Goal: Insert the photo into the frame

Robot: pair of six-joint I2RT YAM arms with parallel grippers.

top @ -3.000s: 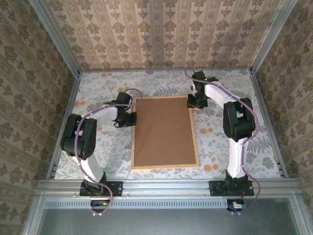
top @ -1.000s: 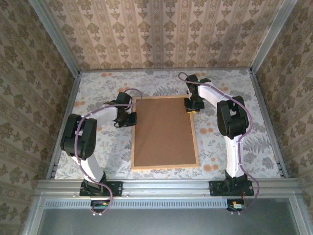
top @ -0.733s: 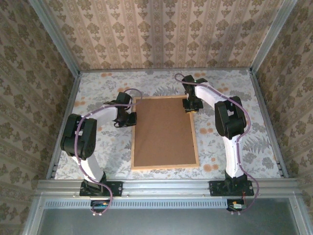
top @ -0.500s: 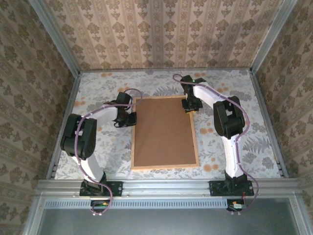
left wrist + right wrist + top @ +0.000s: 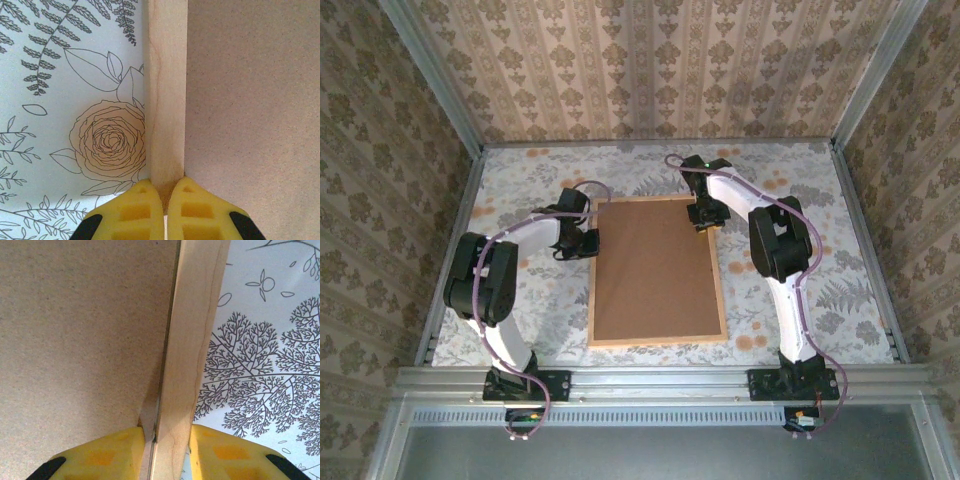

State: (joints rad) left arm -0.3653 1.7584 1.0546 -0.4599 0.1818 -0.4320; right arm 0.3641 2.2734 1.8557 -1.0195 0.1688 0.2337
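Observation:
The frame (image 5: 656,341) lies face down in the middle of the table, with its brown backing board (image 5: 655,270) facing up. The photo is out of view. My left gripper (image 5: 592,240) is at the frame's left rail near the far end. It is shut, and its yellow fingertips (image 5: 137,207) meet at the light wood rail (image 5: 166,100). My right gripper (image 5: 703,216) is at the far right corner area. Its fingers (image 5: 112,452) straddle the right rail (image 5: 192,340), one on the board (image 5: 80,330) side and one outside, with a thin sliver of gap.
A floral tablecloth (image 5: 790,250) covers the table on both sides of the frame. Metal rails (image 5: 865,240) and patterned walls close in the left, right and far sides. Both arm bases stand on the near rail (image 5: 660,382).
My right gripper has slid a little to the left along the frame's far right corner and its jaws have stayed partly open. The left gripper and the frame have stayed put.

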